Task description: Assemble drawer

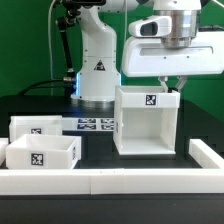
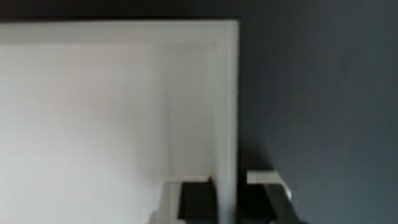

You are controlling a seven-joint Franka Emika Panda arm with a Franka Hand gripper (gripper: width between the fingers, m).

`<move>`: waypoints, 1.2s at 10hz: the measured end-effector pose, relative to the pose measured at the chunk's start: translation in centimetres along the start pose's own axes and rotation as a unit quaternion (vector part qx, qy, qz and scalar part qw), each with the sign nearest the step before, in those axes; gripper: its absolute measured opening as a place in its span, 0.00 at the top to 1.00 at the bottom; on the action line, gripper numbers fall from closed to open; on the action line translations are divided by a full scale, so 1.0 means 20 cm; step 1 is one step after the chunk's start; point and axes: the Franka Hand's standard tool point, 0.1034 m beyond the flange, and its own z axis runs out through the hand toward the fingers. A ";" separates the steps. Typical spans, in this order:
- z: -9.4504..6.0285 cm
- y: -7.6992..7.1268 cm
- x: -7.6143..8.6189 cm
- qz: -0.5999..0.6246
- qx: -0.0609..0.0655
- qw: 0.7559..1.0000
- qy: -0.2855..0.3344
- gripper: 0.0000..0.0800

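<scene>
Plastic parts, all white, smooth and matte, are set out on a flat black counter [image 1: 98, 146]. The housing [image 1: 148, 128] is a tall box with thin straight walls and square corners. It stands on the counter toward the exterior view's right and carries a black-and-white square tag [image 1: 152, 99] near its top.

Two low open-topped trays are placed well apart from it, toward the exterior view's left. The back tray [image 1: 38, 126] and the front tray [image 1: 42, 153] lie just beside each other, and each bears a square tag on its facing wall.

The hand [image 1: 172, 87] is lowered onto the housing's upper edge at the corner on the exterior view's right. In the wrist view the hand [image 2: 230, 192] is closed narrow on one thin wall, seen edge-on. One of the dark fingers [image 2: 196, 196] is seen on each side of that wall. Pale housing surface fills one side of the wall and dark counter the other.

A long low rail [image 1: 130, 181] of blocky white section borders the near edge of the counter. It turns back along the exterior view's right. The marker board [image 1: 95, 124] lies flat between the trays and the housing.

Behind them, the glossy white base of the arm [image 1: 97, 62] is seen against a green backdrop [image 1: 25, 40].
</scene>
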 end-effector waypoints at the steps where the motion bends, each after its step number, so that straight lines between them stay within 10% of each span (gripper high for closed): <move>1: 0.00 0.01 0.07 -0.003 0.003 1.000 0.006 0.95; 4: -0.02 0.03 0.24 -0.022 0.008 0.999 0.023 0.95; 12: -0.02 0.03 0.35 0.022 0.013 0.998 0.051 0.95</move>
